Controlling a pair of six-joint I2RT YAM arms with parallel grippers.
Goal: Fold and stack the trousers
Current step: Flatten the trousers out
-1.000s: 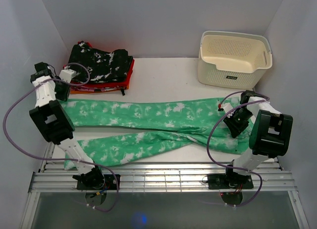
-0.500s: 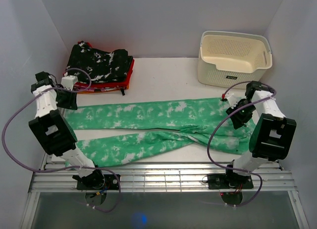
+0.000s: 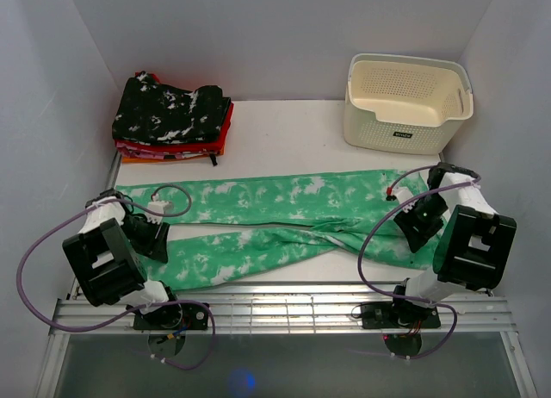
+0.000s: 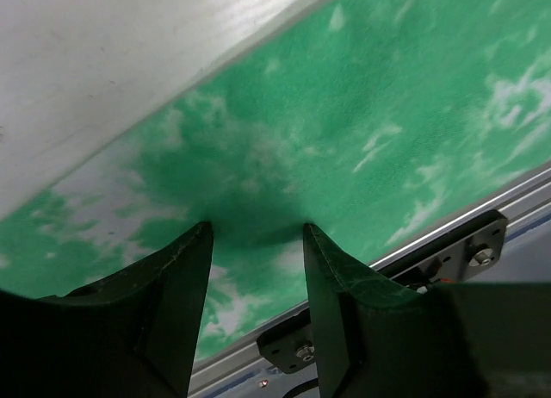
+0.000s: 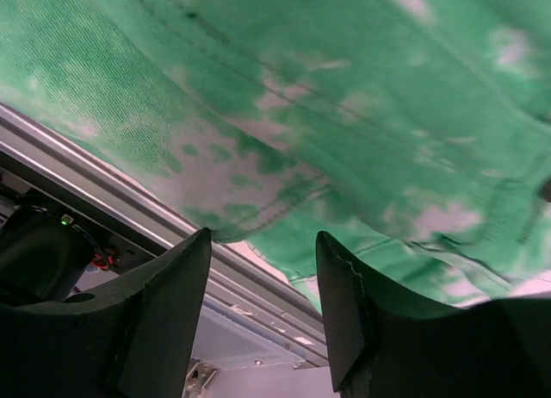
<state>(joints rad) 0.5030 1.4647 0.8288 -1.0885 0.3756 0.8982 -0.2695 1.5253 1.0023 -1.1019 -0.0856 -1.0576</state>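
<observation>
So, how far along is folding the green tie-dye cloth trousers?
Done: the green tie-dye cloth trousers lie spread flat, both legs apart, no fold. In hand: nothing; the left gripper and right gripper stand open over the cloth. Left: all folds, then stacking on the black-topped pile of folded clothes.

Black-and-white arms [image 3: 99, 260] trail purple cables [image 3: 21, 258]; the left claw [image 4: 256, 228] and right claw [image 5: 263, 236] have dark fingers [image 4: 172, 303].

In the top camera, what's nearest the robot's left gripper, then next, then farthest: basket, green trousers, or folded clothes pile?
1. green trousers, directly under the left gripper.
2. folded clothes pile, back left.
3. basket, back right corner.
</observation>
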